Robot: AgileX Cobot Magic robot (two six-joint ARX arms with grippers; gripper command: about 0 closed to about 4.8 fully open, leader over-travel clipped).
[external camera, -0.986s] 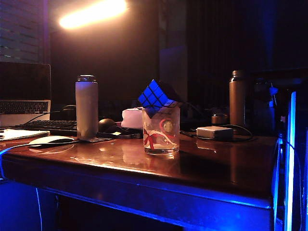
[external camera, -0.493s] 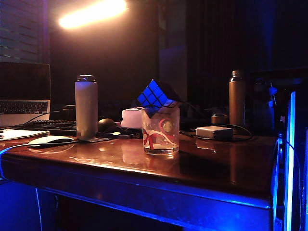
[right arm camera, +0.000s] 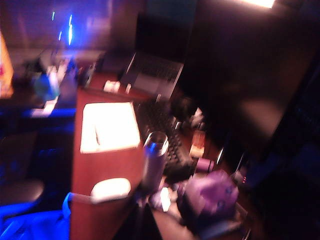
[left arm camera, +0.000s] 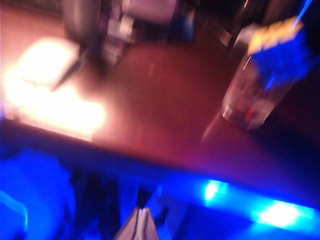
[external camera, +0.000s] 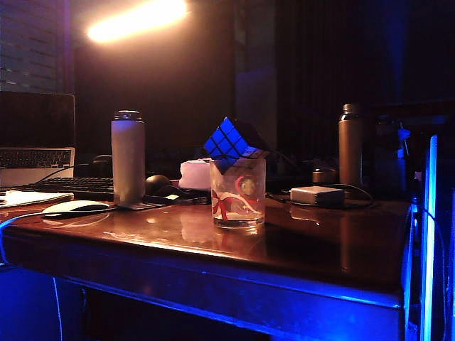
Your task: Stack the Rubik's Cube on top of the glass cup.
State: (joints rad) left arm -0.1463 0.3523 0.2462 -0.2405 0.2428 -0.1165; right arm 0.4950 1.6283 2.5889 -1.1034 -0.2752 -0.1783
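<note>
My pincers are both away from the work. The left gripper [left arm camera: 141, 227] shows only as a pale tip in its blurred wrist view, out past the near edge of the glossy reddish-brown wooden table [external camera: 298, 249], and it is pressed together. The right gripper shows as a dark tip at the bottom of its wrist view; it is pressed together, pinching nothing that I can see.

Taking the short clear glass cup with red and white ribbon print [external camera: 238, 192] as landmark: it stands upright near the table's front edge, and the small blue Rubik's Cube with black grid lines [external camera: 231, 140] sits on its rim, tilted, one corner dipping into the mouth. From my left gripper the cup lies ahead across the table edge, with bare tabletop between; that arm looks the nearer.

I judge the stack already made, so any move only needs to keep clear of the cup.

To the cup's left, slightly farther back, stands a tall pale cylindrical bottle with a metal cap [external camera: 128, 158]. Behind-right lies a small grey box [external camera: 317, 195], then a tall dark bottle [external camera: 350, 144].
</note>
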